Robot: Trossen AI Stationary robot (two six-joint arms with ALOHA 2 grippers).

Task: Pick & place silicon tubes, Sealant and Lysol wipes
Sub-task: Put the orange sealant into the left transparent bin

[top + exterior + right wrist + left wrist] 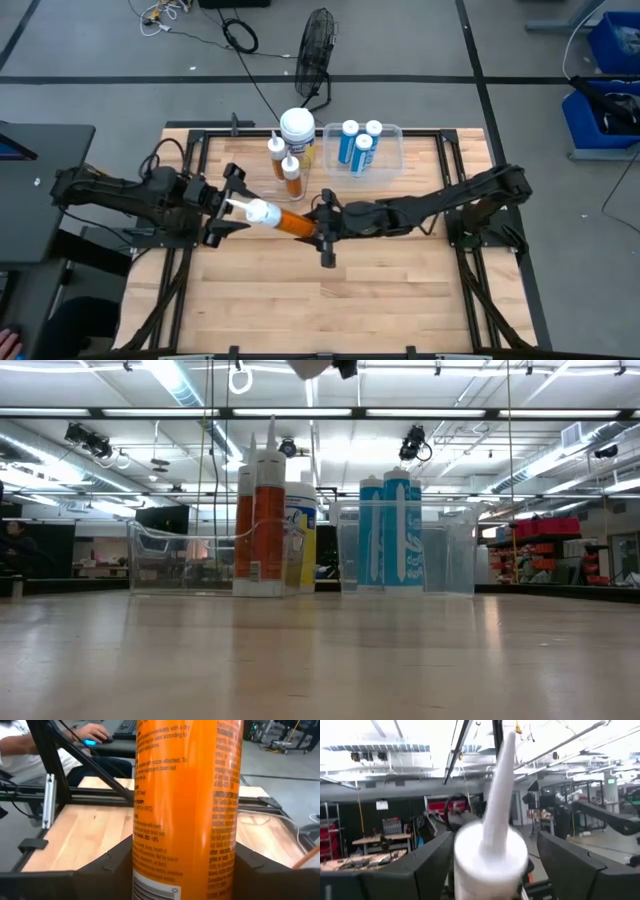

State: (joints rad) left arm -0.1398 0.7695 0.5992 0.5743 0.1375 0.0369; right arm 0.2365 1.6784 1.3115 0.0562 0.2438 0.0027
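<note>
High view: orange tube [282,218] held level above table [330,300] centre, left gripper [228,205] at nozzle end, right gripper [322,228] clamped on base. Lysol wipes [297,130] upright far centre, beside blue tubes [356,146].
Left wrist: nozzle [501,795] between jaws; grip unclear.
Right wrist: jaws clamp tube.

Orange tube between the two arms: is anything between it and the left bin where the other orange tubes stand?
Nothing visible blocks it. The orange tube hangs above the table, held by the right gripper. The left bin lies just beyond it, already holding two orange tubes, with the Lysol wipes behind it.
</note>
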